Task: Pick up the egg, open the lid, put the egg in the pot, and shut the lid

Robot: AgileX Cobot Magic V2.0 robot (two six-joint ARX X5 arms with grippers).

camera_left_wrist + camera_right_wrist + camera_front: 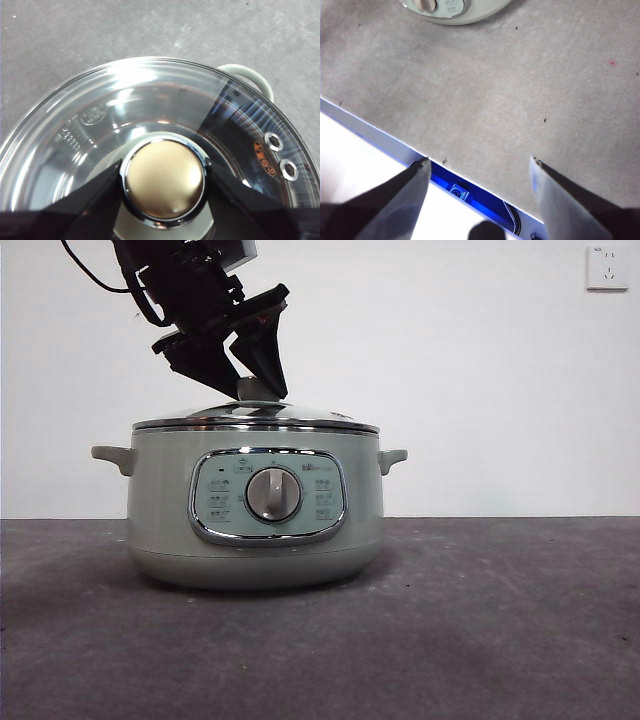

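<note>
The sage-green pot (160,510) stands mid-table with the glass lid (300,418) resting level on its rim. From the upper left, my left gripper (258,388) comes down over the lid's knob (164,180), its two black jaws open around the knob's chrome ring on either side. Through the glass lid (150,100) I see only glare and reflections. The egg is out of view. My right gripper (480,162) hangs open over the table's front edge, nothing between its jaws, with the pot (485,12) well away from it.
The grey table (500,620) spreads around the pot. One pot handle (250,77) pokes out beyond the lid rim. Two steam vents (280,155) sit near the lid's edge. A wall socket (607,267) is on the white wall behind.
</note>
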